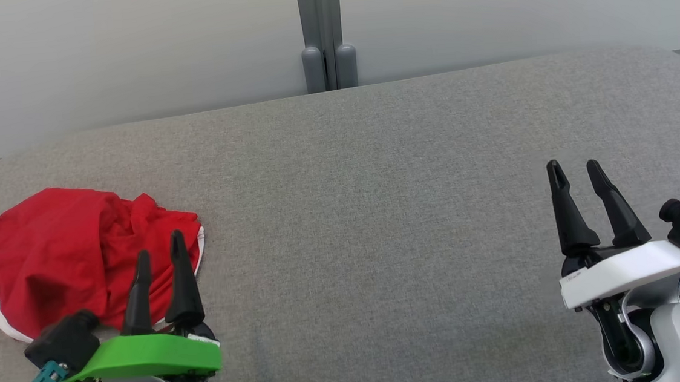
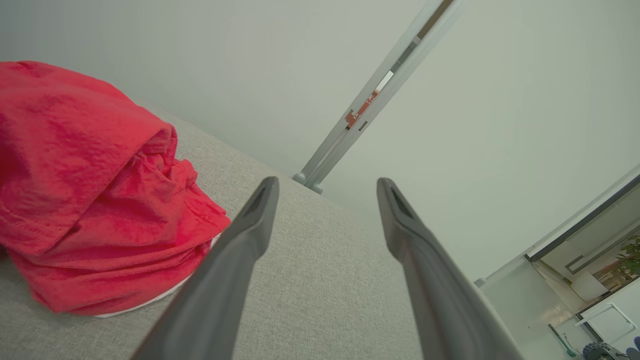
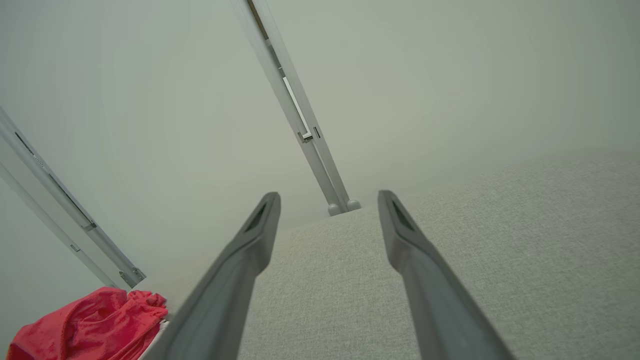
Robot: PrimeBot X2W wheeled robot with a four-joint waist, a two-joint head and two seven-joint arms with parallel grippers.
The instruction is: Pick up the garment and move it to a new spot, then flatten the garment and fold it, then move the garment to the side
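Note:
The garment (image 1: 60,255) is a crumpled red piece with white trim, lying in a heap at the left end of the grey padded surface (image 1: 378,212). My left gripper (image 1: 158,246) stands open at the heap's near right edge, fingers pointing over the cloth, nothing between them. In the left wrist view the garment (image 2: 90,200) bulges just left of the open left gripper (image 2: 327,185). My right gripper (image 1: 573,168) is open far to the right over bare fabric. From the right wrist the garment (image 3: 95,325) is small at the lower left, beyond the open right gripper (image 3: 328,199).
A pale wall with a grey vertical post (image 1: 320,31) runs along the far edge of the surface. The surface's corners are rounded at both ends. A wide bare stretch of grey fabric lies between the two grippers.

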